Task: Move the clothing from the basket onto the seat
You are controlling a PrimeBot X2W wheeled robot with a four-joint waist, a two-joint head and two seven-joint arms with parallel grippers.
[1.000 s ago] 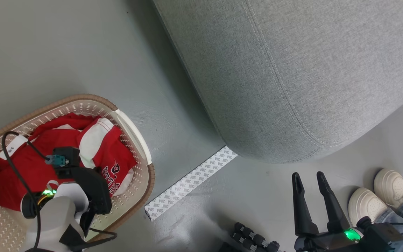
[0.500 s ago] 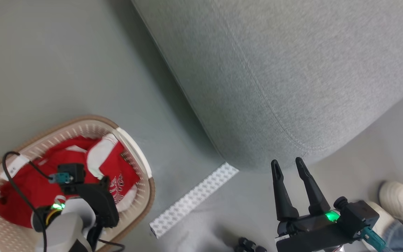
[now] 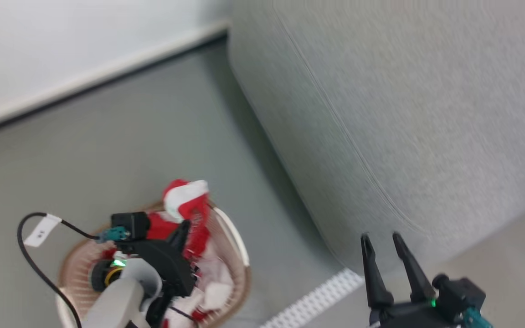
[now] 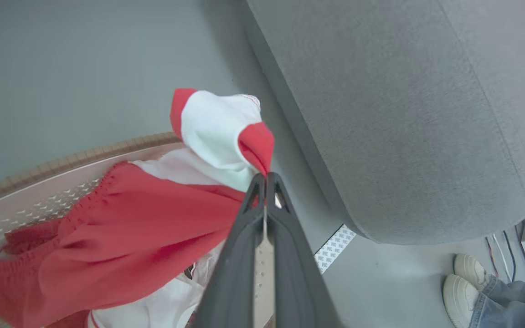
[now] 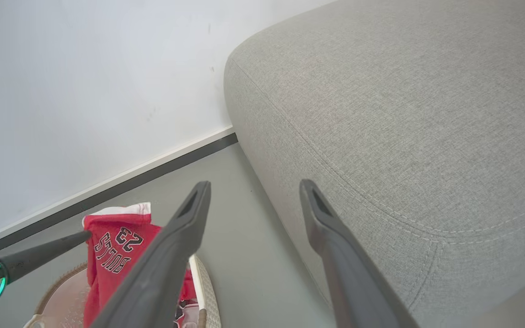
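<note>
Red jersey [image 4: 217,123] partly lifted from the basket [image 4: 84,155], pinched in the closed left gripper [image 4: 265,181], not yet over the seat [image 4: 404,114]; right gripper [image 3: 381,239] wide, empty.

- One seat [image 3: 404,114], grey and broad.
- One basket [image 4: 84,152], on the floor beside the seat's long side.
- One heap of red-and-white clothing [image 4: 153,237] in that basket; the number of pieces cannot be told, though one lettered jersey [image 5: 112,255] stands out.
- Two grippers: the left gripper [image 4: 265,182] off the seat's side, the right gripper [image 5: 253,191] before its rounded corner.
- One white patterned strip [image 4: 335,246] on the floor, reaching the seat's base.
- Two pale shoes [image 4: 457,296], near the seat's corner.
</note>
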